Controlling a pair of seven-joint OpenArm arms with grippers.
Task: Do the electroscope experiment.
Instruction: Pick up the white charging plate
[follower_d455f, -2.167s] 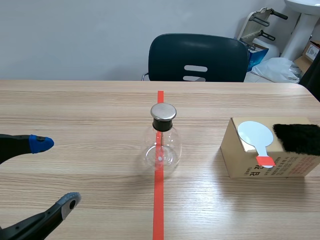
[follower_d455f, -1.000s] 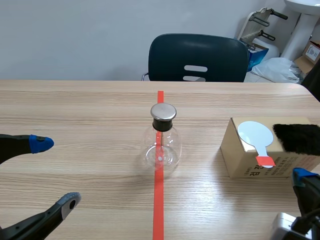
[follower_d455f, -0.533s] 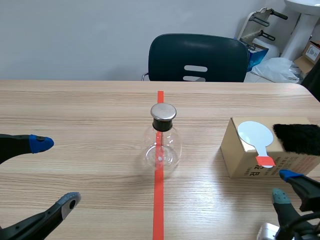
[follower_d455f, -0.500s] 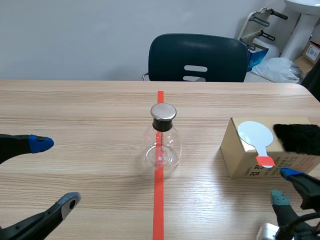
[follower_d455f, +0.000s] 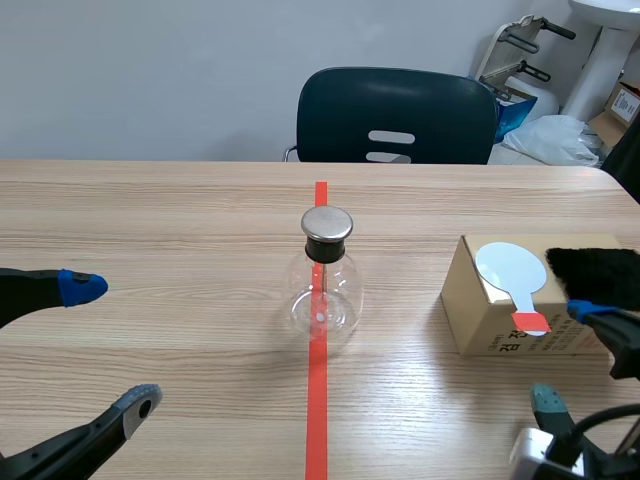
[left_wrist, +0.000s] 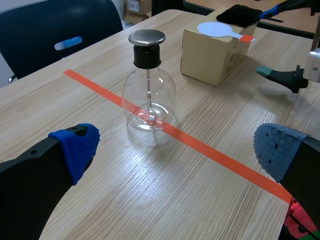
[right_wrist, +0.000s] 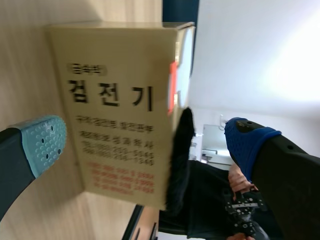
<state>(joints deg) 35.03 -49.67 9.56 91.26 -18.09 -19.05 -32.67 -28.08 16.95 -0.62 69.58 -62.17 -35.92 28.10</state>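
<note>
We see the electroscope (follower_d455f: 320, 285), a round clear glass flask, standing upright in the middle of the table (follower_d455f: 150, 210), right on the orange-red tape line that runs from the near edge toward the far edge. A black neck with a flat metal cap (follower_d455f: 327, 222) closes it. Inside, a thin rod (left_wrist: 148, 90) hangs straight down from the cap into the bulb. We cannot make out what sits at the rod's lower end.

Near the table's right edge stands a closed cardboard box (follower_d455f: 500, 325), and we cannot tell what it contains. On its top lie a white disc paddle (follower_d455f: 510, 268) with an orange-red handle and, beside it toward the right edge, a black fur pad (follower_d455f: 597, 275).

The left gripper (follower_d455f: 110, 346) hovers by the near left corner, well apart from the flask, with its fingers spread wide and nothing between them. The right gripper (follower_d455f: 567, 355) is near the near right corner, just in front of the box's printed face. Its fingers are also spread and hold nothing, one pad low by the table and the other up at the level of the fur.

A dark chair (follower_d455f: 395, 115) stands beyond the far edge.
</note>
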